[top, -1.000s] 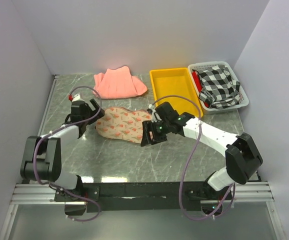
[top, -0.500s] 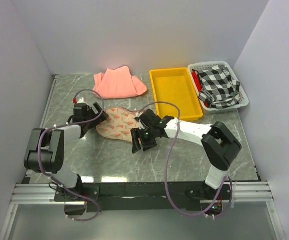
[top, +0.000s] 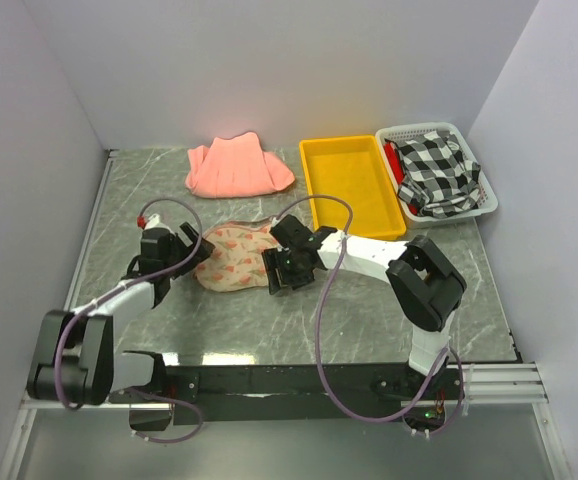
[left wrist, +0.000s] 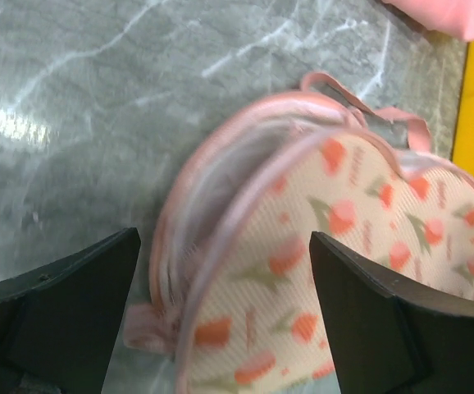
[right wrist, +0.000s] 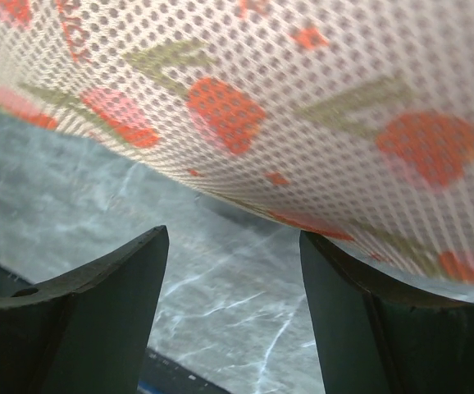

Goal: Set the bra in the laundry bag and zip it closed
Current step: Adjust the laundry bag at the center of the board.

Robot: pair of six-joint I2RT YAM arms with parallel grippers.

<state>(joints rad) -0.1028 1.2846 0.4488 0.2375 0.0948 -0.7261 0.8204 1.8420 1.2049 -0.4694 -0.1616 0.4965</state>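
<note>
The laundry bag (top: 231,257) lies flat on the marble table (top: 369,320), just toward 9 o'clock of centre, with its long axis running 9 to 3 o'clock. The bra does not show on its own in any view. At the bag's 9 o'clock end the pink-edged seam gapes over something pale pink. You cannot tell whether that is the bra or the lining.

The left gripper (top: 195,252) sits at that 9 o'clock end with its jaws wide apart, the bag's lobe framed between them, clamped on nothing. The right gripper (top: 277,274) sits at the 3 o'clock end, low, jaws also apart, with bare table showing between them below the bag's mesh.

Expect the bag to be light, limp mesh. It will likely buckle and slide on the smooth stone if you push it. Pinch the firmer pink edging beside the gap and anchor the far end. The zip pull cannot be made out.
</note>
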